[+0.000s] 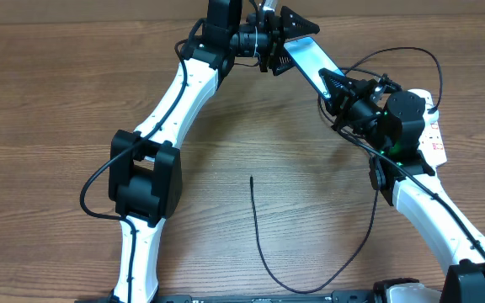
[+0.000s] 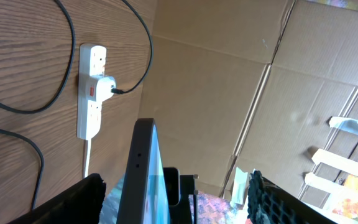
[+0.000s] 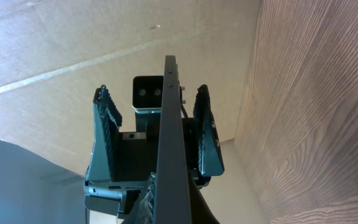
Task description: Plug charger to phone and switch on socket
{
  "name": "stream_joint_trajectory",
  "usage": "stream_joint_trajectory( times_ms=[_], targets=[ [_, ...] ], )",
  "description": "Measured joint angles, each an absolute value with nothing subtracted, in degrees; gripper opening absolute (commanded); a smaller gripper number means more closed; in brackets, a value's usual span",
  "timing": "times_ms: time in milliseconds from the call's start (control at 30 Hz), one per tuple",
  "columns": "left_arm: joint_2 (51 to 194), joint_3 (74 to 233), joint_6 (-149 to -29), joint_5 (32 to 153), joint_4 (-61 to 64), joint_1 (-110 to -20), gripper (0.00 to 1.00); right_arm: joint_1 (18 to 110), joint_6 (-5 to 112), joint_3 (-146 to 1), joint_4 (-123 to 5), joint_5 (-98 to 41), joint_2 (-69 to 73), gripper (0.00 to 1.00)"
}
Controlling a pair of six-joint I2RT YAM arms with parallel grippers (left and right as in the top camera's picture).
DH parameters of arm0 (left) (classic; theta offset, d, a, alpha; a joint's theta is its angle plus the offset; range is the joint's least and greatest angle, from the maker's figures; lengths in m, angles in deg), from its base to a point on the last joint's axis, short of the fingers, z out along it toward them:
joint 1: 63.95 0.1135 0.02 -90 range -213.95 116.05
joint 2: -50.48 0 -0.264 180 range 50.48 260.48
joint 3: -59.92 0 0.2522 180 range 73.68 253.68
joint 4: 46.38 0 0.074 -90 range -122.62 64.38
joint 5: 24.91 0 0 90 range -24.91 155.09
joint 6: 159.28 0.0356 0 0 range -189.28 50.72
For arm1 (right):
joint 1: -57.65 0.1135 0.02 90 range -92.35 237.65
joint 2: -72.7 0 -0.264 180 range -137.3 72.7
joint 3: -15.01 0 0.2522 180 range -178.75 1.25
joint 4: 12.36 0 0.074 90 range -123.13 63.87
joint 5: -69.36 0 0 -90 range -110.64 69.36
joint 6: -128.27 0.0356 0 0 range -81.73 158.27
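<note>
Charger point(image 1: 254, 217): thin black cable, slack on the table point(image 1: 57, 93), nearest the base. Connector tip point(image 1: 251, 179) free, well apart from the phone. Light, limp, likely to spring back to its curl. Best pinched just behind the tip, the only part stiff enough to steer. Small connector, probably easy to bend if pushed in askew.

Socket point(image 2: 89, 118): white strip, flat on the table to the right. Plug point(image 2: 106, 87) seated in an outlet, red switch beside it, position unreadable. Probably light and prone to skid, so a straight-down press is advised.

Right gripper point(image 1: 337, 84): clamped on one end of the phone.

Phone point(image 1: 304, 57): held off the table, tilted, on the far side between both grippers. Rigid, slim, smooth-faced, so likely slippery and breakable. Grip across the flat faces, leaving the port clear.

Left gripper point(image 1: 283, 40): spread wide, one finger on either side of the phone's other end, neither touching it.

Cardboard wall point(image 2: 229, 93): behind everything.
</note>
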State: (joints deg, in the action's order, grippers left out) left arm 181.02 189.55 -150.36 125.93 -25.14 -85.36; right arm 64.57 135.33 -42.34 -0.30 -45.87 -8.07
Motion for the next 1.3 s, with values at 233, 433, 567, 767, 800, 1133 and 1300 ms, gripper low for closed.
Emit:
stream_joint_trajectory(
  times_ms=[233, 433, 567, 767, 800, 1133, 1300],
  targets=[
    [181.02, 189.55, -150.36, 125.88, -25.16, -85.36, 0.57, 64.55, 135.92, -42.34, 1.62, -45.89, -8.07, 0.04],
    [181.02, 189.55, -150.34, 125.66, -25.16, -85.36, 0.43, 64.55, 137.08, -42.34, 1.69, -45.87, -8.07, 0.04],
    [181.02, 189.55, -150.34, 125.45, -25.14, -85.36, 0.29, 64.57, 137.25, -42.34, 1.71, -45.87, -8.07, 0.04],
    [181.02, 189.55, -149.62, 124.99, -25.11, -85.36, 0.17, 64.57, 137.25, -42.34, 1.73, -45.89, -8.07, 0.04],
    [181.02, 189.55, -149.47, 124.86, -25.14, -85.36, 0.15, 64.55, 137.25, -42.34, 1.73, -45.89, -8.07, 0.04],
    [181.02, 189.55, -148.75, 124.18, -24.96, -85.56, 0.15, 64.55, 137.27, -42.34, 1.99, -45.85, -8.07, 0.04],
    [181.02, 189.55, -148.31, 122.54, -24.96, -86.26, 0.11, 64.55, 137.25, -42.34, 1.91, -45.7, -8.07, 0.04]
  ],
)
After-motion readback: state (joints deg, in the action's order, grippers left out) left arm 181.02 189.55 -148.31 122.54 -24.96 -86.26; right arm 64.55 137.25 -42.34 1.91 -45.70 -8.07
